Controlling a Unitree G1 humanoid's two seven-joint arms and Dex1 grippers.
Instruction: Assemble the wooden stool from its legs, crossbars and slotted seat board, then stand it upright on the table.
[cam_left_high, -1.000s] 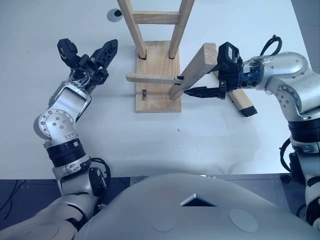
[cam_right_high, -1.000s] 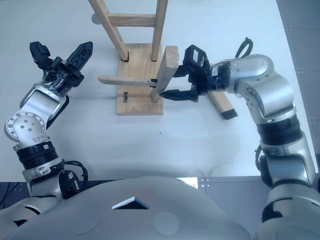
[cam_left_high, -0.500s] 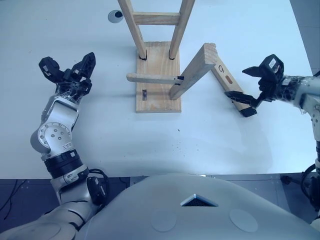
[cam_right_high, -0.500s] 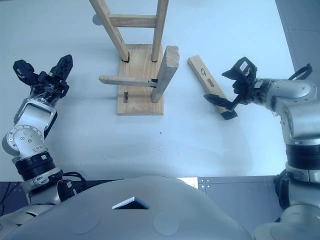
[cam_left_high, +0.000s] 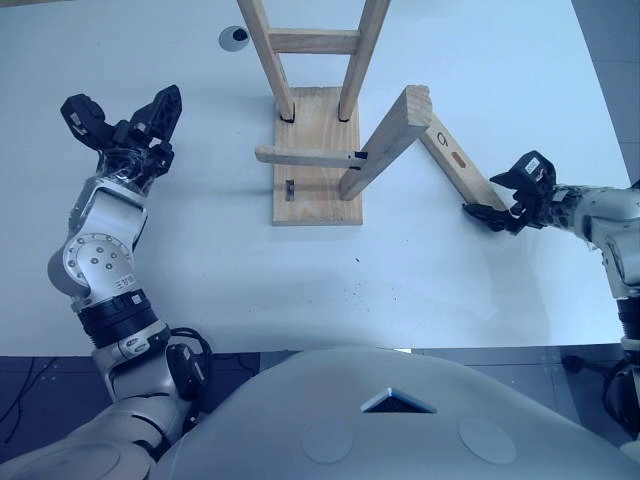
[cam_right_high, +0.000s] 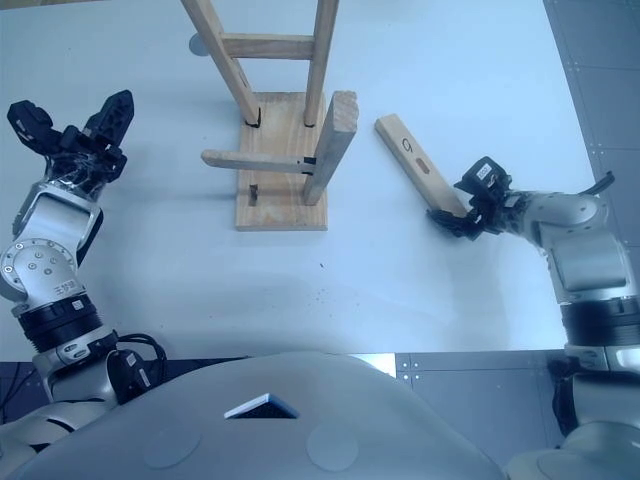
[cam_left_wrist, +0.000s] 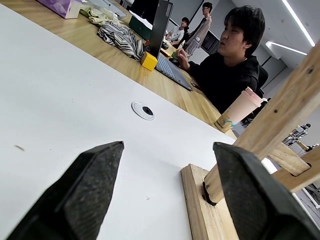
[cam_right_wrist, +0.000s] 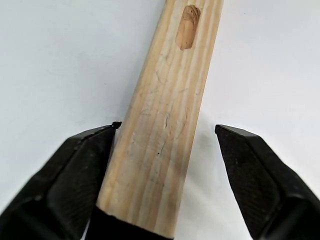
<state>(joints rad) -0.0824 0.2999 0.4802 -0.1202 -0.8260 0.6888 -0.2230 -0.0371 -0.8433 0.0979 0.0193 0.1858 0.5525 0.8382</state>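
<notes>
The slotted seat board (cam_left_high: 300, 190) lies flat on the white table. Two legs (cam_left_high: 268, 55) joined by a crossbar (cam_left_high: 312, 38) stand in its far slots. A third leg (cam_left_high: 388, 138) leans in a near slot, with a crossbar (cam_left_high: 300, 156) sticking out to its left. A loose leg (cam_left_high: 452, 162) lies on the table to the right. My right gripper (cam_left_high: 503, 203) is open astride that leg's near, black-capped end; in the right wrist view the leg (cam_right_wrist: 165, 115) lies between the fingers (cam_right_wrist: 60, 185), touching one. My left gripper (cam_left_high: 122, 112) is open above bare table, left of the board (cam_left_wrist: 197, 210).
A round cable grommet (cam_left_high: 232, 34) sits in the table beyond the board. Small dark specks (cam_left_high: 356, 290) lie on the table in front of the board. The table's front edge (cam_left_high: 300, 352) runs close to me. A paper cup (cam_left_wrist: 240, 110) stands on another table behind.
My right gripper has left the leaning leg and moved right to the loose leg's near end. My left gripper has swung left, away from the board, still open.
</notes>
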